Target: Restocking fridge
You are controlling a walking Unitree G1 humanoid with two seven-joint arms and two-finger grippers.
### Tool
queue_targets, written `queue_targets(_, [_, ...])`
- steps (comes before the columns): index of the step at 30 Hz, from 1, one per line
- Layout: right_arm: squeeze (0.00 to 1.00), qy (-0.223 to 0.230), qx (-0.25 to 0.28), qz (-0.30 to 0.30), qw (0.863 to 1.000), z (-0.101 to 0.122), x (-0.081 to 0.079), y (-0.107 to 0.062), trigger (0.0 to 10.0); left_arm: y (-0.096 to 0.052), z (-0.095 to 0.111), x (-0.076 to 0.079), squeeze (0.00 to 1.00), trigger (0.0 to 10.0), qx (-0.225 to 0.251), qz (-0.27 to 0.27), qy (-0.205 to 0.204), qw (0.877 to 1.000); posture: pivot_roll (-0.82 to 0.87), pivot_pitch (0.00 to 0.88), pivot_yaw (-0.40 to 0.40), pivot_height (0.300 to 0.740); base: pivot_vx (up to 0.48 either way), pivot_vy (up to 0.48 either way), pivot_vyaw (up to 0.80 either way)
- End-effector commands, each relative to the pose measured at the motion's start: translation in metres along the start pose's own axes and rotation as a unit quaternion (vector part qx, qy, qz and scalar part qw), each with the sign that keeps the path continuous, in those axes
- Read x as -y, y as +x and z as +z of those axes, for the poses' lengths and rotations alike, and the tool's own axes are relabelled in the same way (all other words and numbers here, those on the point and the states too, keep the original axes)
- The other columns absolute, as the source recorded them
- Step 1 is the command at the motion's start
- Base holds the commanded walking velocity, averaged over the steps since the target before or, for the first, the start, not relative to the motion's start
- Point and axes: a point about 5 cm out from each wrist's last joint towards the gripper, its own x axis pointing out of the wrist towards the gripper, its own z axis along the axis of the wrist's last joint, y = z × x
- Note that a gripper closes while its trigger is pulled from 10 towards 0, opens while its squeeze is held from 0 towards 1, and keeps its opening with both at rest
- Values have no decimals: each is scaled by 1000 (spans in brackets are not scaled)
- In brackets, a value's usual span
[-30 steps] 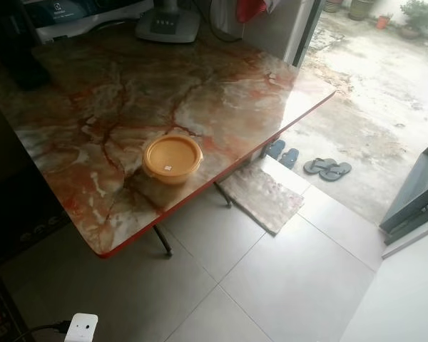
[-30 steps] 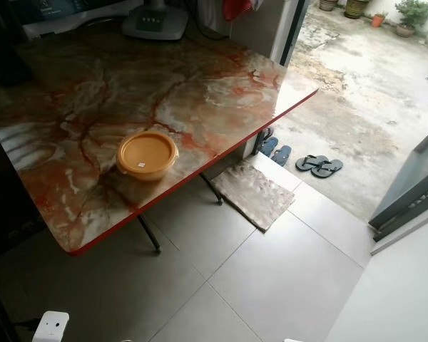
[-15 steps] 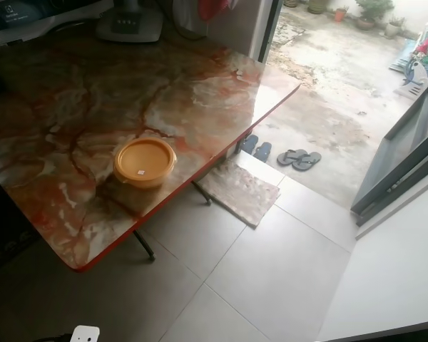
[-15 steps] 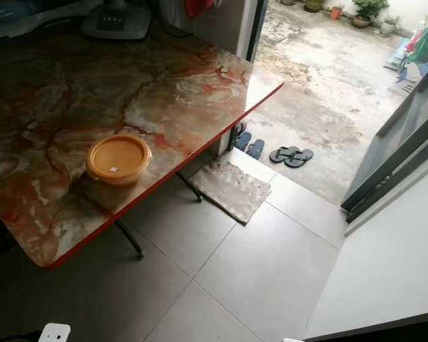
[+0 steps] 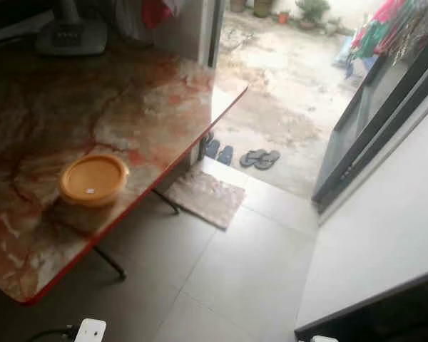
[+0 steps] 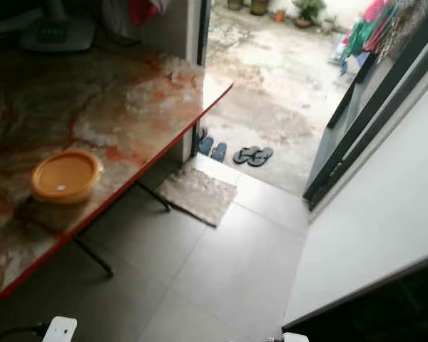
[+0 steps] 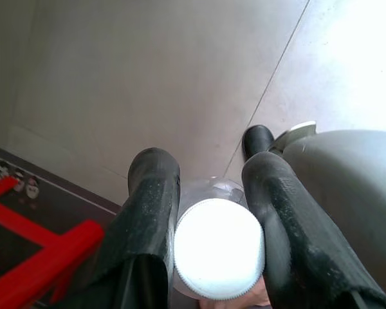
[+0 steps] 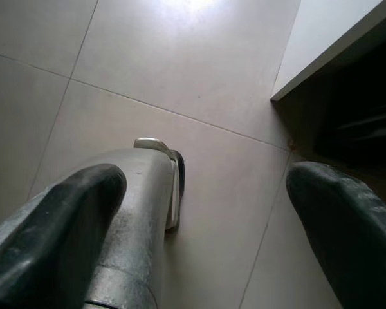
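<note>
Midway, by the look of it: the left pincer (image 7: 209, 244) pinches a white-capped bottle (image 7: 219, 248), the right pincer (image 8: 202, 225) hangs spread and empty, and an orange container (image 5: 93, 179) waits on the desk (image 5: 135, 107).

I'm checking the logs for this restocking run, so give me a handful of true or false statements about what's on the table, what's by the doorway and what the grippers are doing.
1. An orange lidded container sits on the marble-patterned table, near its edge. True.
2. The left gripper is empty. False: its two black fingers are closed around a bottle with a white cap.
3. The right gripper is open and holds nothing. True.
4. A doormat lies on the tiled floor just inside the doorway. True.
5. Only one pair of sandals is outside the door. False: there is a blue pair and a grey pair.
</note>
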Motion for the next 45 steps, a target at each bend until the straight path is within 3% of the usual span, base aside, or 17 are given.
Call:
queue_targets(1, [0, 1, -42, -4, 999, -21, 3, -7, 10000, -1, -4, 10, 0, 10000, -11, -12, 5, 1000, 109, 133, -77, 740, 0, 0, -769])
queue_targets(36, [0, 4, -43, -2, 999, -22, 2, -7, 10000, -1, -5, 2, 0, 10000, -9, -12, 19, 1000, 98, 134, -70, 740, 0, 0, -763])
queue_targets(45, [0, 4, -42, -2, 999, -21, 2, -7, 10000, 1, 6, 20, 0, 10000, 3, -25, 25, 999, 96, 136, -76, 740, 0, 0, -763])
